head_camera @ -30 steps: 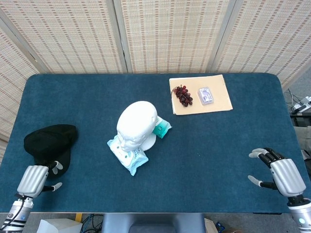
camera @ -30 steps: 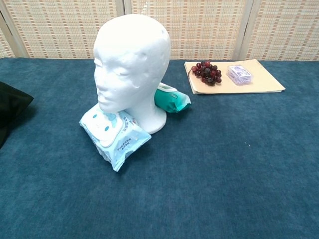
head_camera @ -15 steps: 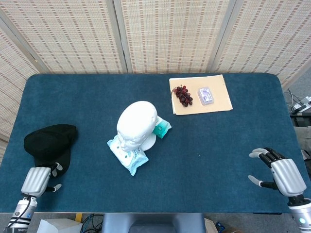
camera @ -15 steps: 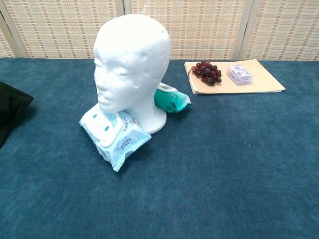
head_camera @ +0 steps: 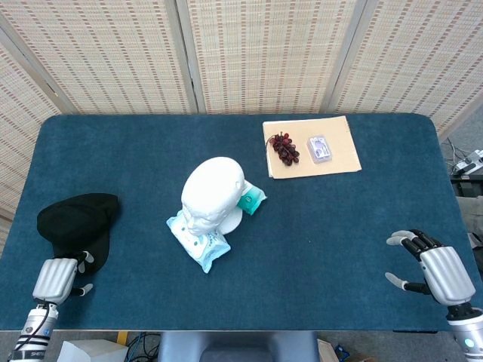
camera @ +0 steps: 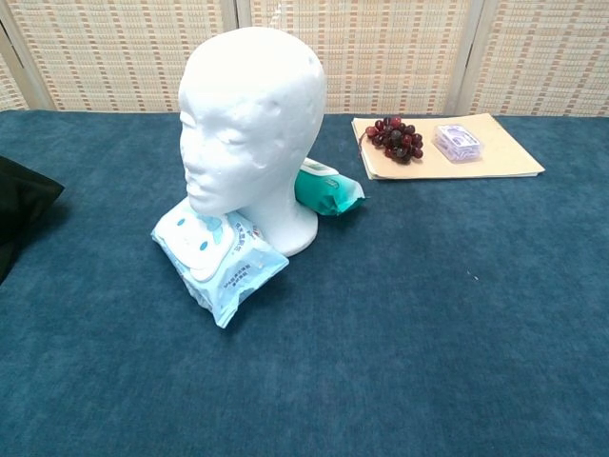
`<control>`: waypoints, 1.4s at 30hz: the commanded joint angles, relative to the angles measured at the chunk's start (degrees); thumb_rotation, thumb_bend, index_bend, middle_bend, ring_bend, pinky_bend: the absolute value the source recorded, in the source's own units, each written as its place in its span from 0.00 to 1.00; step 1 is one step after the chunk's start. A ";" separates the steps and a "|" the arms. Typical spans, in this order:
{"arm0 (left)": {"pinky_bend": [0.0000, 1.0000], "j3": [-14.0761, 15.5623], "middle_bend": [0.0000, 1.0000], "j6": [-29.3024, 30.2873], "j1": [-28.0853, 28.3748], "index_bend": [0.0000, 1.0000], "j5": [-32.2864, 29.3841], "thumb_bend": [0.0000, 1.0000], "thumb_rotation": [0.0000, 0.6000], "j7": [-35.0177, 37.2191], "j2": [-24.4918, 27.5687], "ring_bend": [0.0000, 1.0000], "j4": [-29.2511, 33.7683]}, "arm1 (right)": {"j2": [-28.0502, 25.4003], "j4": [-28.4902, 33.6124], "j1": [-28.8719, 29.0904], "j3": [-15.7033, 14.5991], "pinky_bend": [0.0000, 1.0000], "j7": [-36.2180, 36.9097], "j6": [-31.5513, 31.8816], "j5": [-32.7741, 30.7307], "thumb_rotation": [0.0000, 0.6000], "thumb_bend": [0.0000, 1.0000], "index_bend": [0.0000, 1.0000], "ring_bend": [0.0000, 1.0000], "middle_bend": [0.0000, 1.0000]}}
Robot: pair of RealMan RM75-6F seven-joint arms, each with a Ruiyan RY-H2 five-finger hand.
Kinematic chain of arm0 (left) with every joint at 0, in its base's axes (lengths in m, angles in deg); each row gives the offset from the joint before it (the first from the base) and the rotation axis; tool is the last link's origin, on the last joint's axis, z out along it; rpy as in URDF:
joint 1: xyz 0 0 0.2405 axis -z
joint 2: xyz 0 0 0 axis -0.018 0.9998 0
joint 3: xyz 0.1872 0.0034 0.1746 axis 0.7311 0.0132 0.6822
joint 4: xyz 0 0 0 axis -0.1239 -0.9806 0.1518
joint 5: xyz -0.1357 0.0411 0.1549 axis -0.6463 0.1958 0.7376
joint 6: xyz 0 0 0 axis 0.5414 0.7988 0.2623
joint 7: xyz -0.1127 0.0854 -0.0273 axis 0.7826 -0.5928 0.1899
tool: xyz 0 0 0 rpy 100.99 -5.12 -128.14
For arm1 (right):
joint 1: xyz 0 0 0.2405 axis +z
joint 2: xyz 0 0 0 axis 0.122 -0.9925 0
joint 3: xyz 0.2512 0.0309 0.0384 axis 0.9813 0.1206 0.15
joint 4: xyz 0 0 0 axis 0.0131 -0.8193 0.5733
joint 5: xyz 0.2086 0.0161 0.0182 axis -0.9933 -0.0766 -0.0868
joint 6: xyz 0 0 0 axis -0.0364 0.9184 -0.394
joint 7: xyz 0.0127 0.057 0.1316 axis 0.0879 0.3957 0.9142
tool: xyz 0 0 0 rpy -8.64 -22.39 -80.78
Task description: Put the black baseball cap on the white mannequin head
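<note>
While the black baseball cap (head_camera: 77, 222) lies apart from the white mannequin head (head_camera: 211, 193), left hand (head_camera: 56, 277) and right hand (head_camera: 438, 270) hold nothing, fingers spread.

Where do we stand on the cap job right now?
Nothing is done yet: the black baseball cap lies on the table near the left edge, and the white mannequin head is bare. The left hand sits by the cap's near edge, holding nothing. The right hand is open, far off. Gripping, lifting and placing the cap all remain.
</note>
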 commanded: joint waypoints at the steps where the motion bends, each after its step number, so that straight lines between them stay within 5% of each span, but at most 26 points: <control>1: 0.47 -0.22 0.58 0.35 -0.15 0.42 -0.16 0.00 1.00 -0.47 -0.56 0.37 -0.78 | 0.00 -0.02 0.02 -0.01 0.43 0.01 -0.05 -0.01 1.00 0.04 0.35 0.26 0.32; 42: 0.47 -2.74 0.64 0.82 -0.21 0.47 -2.56 0.00 1.00 -1.76 -7.39 0.41 -12.43 | -0.22 0.10 0.10 0.04 0.43 0.12 -0.39 -0.38 1.00 0.04 0.35 0.26 0.32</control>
